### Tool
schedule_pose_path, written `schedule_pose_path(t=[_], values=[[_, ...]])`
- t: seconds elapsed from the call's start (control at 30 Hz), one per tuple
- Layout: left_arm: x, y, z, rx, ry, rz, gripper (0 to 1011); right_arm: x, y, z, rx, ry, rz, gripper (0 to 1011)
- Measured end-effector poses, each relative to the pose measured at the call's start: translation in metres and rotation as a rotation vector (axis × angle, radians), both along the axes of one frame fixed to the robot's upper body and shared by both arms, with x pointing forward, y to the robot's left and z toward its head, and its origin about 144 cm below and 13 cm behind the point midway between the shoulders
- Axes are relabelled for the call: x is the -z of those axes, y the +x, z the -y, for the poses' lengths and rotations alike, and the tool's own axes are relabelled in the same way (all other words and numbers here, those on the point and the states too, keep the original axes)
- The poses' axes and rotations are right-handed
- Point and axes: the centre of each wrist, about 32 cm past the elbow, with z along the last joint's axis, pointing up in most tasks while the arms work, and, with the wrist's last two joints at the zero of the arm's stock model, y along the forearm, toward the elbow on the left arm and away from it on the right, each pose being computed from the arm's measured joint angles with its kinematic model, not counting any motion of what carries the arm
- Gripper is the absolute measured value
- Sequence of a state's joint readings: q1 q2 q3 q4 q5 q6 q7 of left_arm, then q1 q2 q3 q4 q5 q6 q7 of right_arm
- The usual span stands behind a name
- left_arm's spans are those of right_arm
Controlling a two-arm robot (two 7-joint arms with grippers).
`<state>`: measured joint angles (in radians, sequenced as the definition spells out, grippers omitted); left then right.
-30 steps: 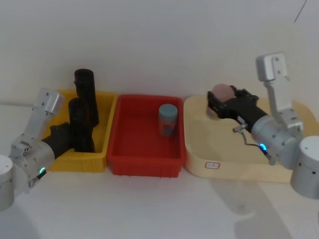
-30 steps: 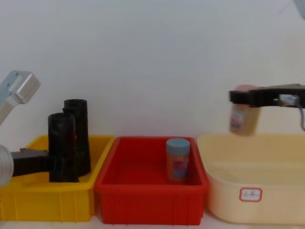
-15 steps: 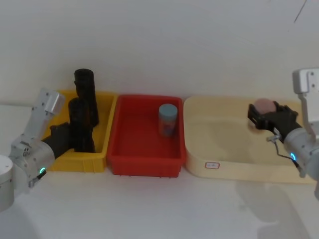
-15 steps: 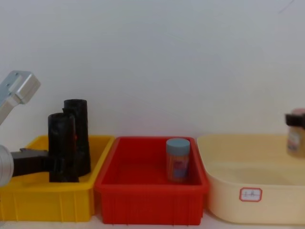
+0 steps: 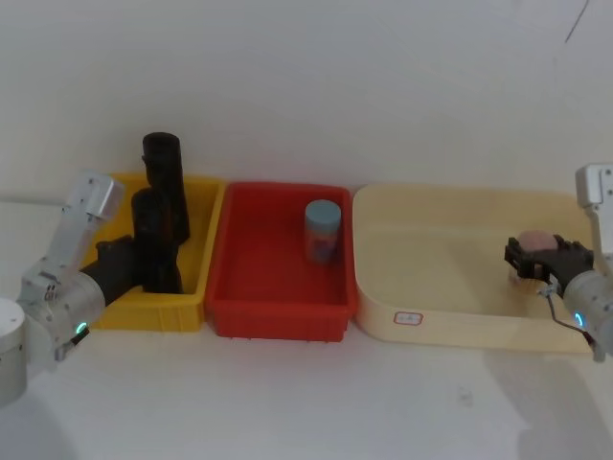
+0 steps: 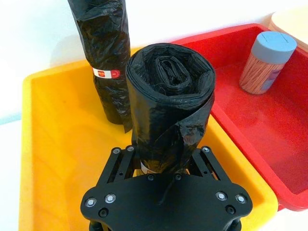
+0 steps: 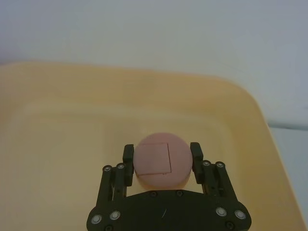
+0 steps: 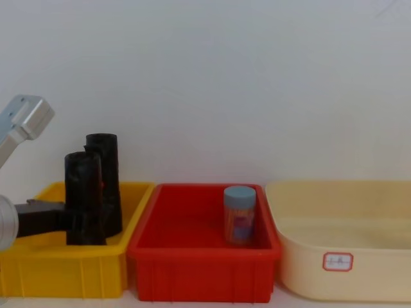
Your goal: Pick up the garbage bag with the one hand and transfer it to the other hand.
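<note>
Lifting could tip the second roll [image 6: 108, 62] standing just behind at 12 o'clock: your left gripper [image 6: 162, 151] is clamped on the garbage bag [image 6: 168, 96] in the yellow bin [image 6: 53, 144] at 9 o'clock. Your right gripper [image 7: 161, 148], at 3 o'clock, is closed on a jar [image 7: 156, 168], so a handover would likely fail.

Plain white wall [image 8: 205, 77] behind a white tabletop [image 5: 306, 412].

Head looks down, chest across, sharing red bin [image 5: 259, 264].
</note>
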<state>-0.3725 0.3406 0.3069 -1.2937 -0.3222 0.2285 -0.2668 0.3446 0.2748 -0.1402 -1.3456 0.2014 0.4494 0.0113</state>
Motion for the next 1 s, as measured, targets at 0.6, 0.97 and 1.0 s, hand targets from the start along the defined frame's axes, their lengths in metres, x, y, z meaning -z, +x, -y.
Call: schedule_pose_path(t=[0.6,0.97,1.0], values=[[-0.003,0.001,0.001,-0.002,-0.004,0.014,401,0.013,0.008,0.008,0.036,-0.014,-0.041,999],[-0.043,0.008,0.01,0.014,-0.047,0.119,401,0.015,0.009,0.009,0.042,-0.015,-0.048,1000],[-0.046,0.009,0.01,0.017,-0.05,0.127,401,0.015,0.009,0.009,0.042,-0.015,-0.049,1000]])
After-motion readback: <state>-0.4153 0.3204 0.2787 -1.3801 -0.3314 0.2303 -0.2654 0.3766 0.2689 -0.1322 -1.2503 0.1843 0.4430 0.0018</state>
